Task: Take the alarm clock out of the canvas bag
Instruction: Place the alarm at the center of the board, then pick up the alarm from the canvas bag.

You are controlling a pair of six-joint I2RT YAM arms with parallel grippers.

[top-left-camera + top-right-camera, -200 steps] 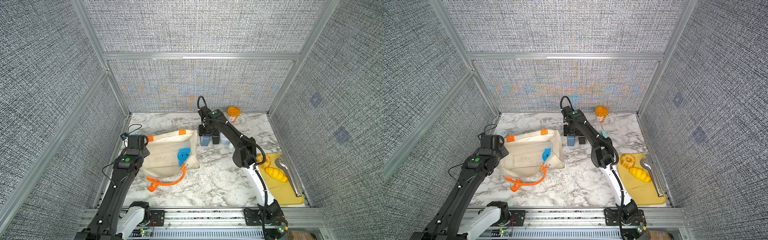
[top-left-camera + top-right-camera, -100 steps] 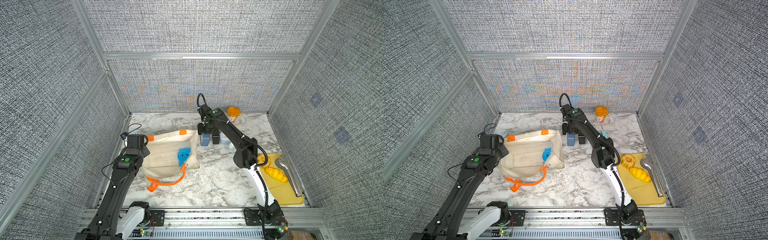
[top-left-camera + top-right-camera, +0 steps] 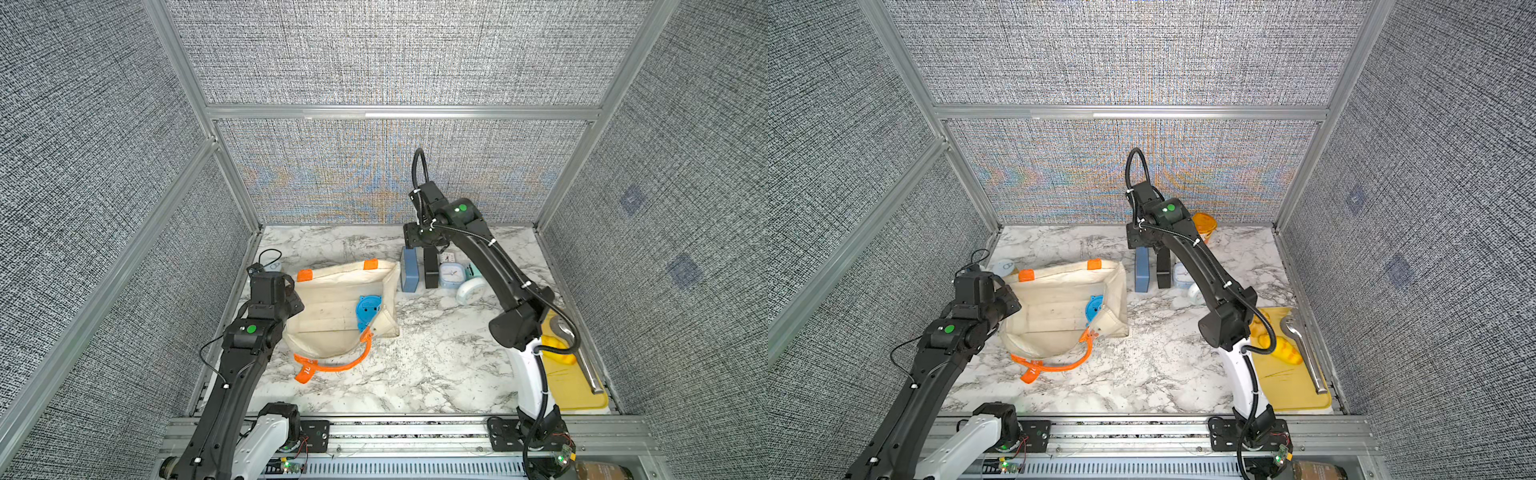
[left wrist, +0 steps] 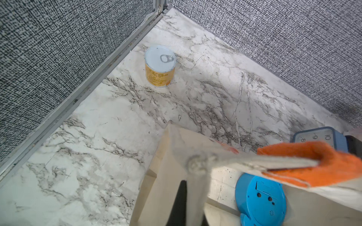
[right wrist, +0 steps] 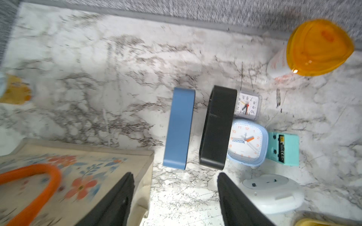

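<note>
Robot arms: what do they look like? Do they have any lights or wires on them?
The left arm and right arm are mostly black and chunky, each with a white part near its base and a round green dot near the wrist. A black ribbed cable loops above the right arm. The fingers are flat black wedges.

Both top views look steeply down from high above the front edge onto the whole marble table, while the two wrist views look down from close range, the left at the canvas bag, the right at the blue clock that both show.
</note>
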